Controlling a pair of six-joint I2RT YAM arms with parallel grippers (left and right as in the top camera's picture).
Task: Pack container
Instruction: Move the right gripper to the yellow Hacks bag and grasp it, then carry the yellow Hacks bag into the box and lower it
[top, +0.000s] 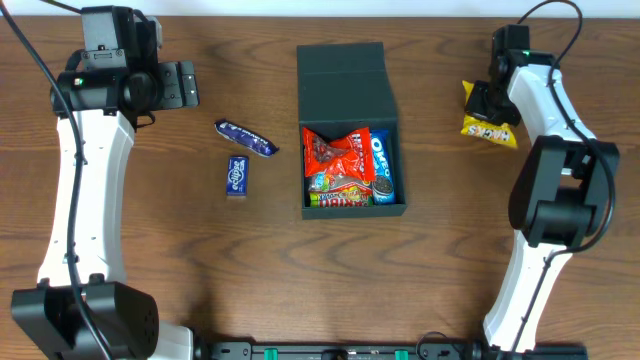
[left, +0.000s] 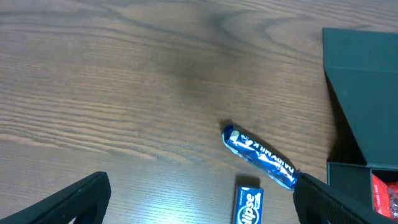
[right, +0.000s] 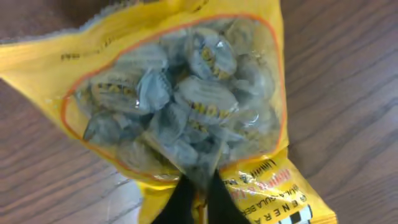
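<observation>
Partway, we judge — container (top: 342, 80) holds snacks; right gripper (right: 199, 188) pinches the yellow bag (right: 186, 93), left gripper (left: 202, 182) spread; blue bar (top: 246, 139) and gum pack (top: 236, 175) wait mid-left.

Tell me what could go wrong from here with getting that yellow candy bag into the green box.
1. The right fingers appear to pinch only a thin fold of the yellow candy bag; loose candies inside may shift and pull it free when lifted.
2. The container already looks nearly full with the red pack and Oreo pack, so the bulky bag may sit proud and block the lid.
</observation>
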